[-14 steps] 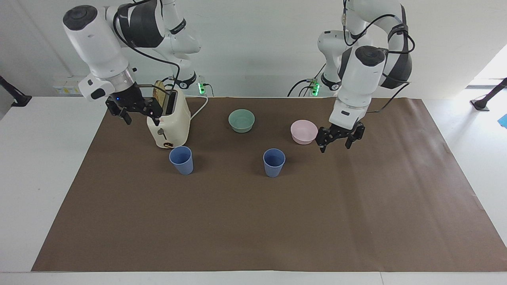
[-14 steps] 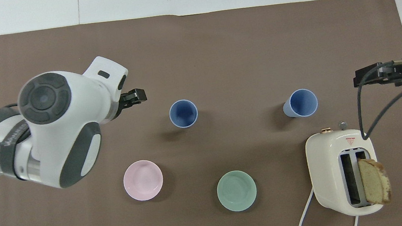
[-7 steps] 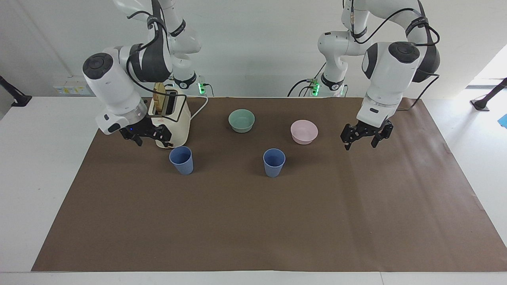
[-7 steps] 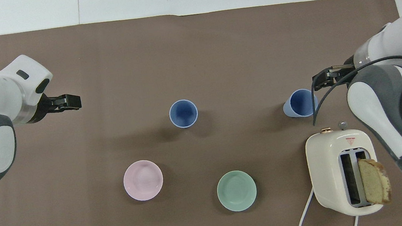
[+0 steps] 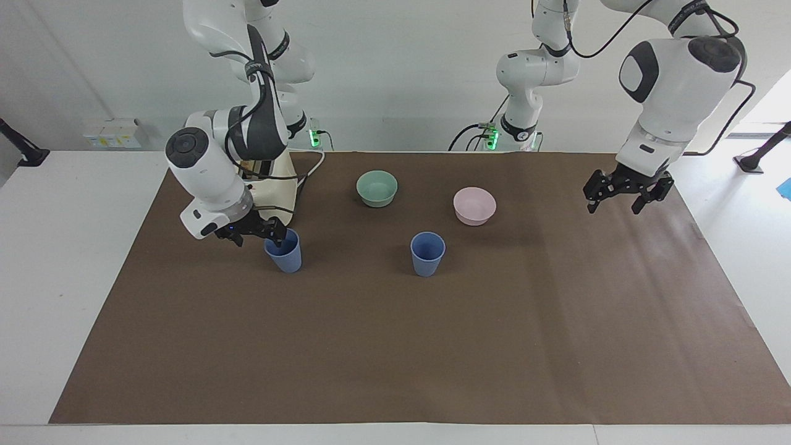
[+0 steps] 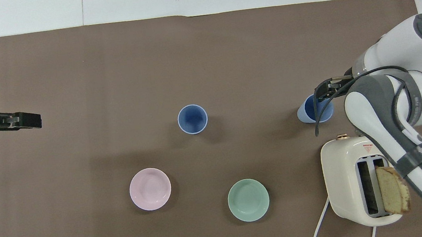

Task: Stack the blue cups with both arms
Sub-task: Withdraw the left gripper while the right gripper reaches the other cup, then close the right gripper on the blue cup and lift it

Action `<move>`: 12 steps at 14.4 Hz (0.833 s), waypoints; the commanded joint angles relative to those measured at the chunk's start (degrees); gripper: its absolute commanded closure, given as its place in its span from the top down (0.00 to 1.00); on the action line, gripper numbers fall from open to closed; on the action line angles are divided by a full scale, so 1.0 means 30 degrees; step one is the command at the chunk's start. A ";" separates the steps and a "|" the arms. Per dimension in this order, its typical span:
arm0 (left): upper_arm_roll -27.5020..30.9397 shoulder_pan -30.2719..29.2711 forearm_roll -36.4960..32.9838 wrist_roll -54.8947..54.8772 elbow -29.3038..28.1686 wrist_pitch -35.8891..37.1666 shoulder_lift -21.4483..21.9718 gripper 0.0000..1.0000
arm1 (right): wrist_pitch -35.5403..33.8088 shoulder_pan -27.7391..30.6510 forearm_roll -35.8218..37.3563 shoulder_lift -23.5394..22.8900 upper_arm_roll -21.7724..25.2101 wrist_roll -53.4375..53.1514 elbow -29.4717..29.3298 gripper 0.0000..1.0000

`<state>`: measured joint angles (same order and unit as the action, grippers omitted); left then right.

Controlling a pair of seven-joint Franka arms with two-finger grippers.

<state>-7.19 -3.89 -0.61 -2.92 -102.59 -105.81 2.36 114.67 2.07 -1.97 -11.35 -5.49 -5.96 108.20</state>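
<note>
1. In the facing view you had the right gripper low at the rim of the small matte blue plastic cup that stood on the tabletop just beside the cream toaster. Its jaws stood released; nothing was grasped.
2. The second blue cup stood upright mid-tabletop, near the pink bowl and the green bowl, well apart from the first.
3. Your left gripper hung released and empty over the brown mat's edge at the left arm's end, well away from both cups.
4. In the overhead view the right gripper covered the rim of the cup by the toaster. The light tumbler could tip or skid if one finger struck the rim before closing.
5. The arm's elbow and cable passed close over the toaster and its bread slice; a swing could knock them.
6. The left gripper was well apart from the central cup.
</note>
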 commanded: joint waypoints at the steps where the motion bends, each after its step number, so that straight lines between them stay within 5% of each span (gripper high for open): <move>1: -0.0180 -0.0108 0.0233 -0.0315 0.2370 0.2770 0.0298 1.00 | 0.1236 0.0159 -0.0398 -0.0083 -0.0044 0.0553 0.0990 1.00; 5: -0.0385 0.0068 0.0262 -0.0082 0.4367 0.4944 0.0328 1.00 | 0.1792 0.0189 -0.0398 -0.0638 -0.0015 0.0611 0.1051 1.00; 6: -0.0386 0.0097 0.0262 -0.0080 0.4545 0.5267 0.0357 1.00 | 0.1882 0.0189 -0.0398 -0.0640 -0.0015 0.0872 0.1051 0.93; 8: -0.0240 0.0126 0.0407 -0.0110 0.4402 0.5417 0.0939 1.00 | 0.1913 0.0189 -0.0398 -0.0669 -0.0044 0.0758 0.1022 0.29; 10: -0.0239 0.0068 0.0701 -0.0110 0.4517 0.5417 0.1030 1.00 | 0.1883 0.0189 -0.0398 -0.0669 -0.0015 0.0758 0.0993 0.00; 12: -0.0210 0.0068 0.0702 -0.0110 0.4489 0.5417 0.1030 1.00 | 0.1854 0.0189 -0.0398 -0.0698 -0.0015 0.0758 0.0992 0.00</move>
<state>-8.31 -3.87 0.56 -3.04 -89.63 -91.03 5.02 119.51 2.11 -1.97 -13.54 -5.41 -5.41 110.80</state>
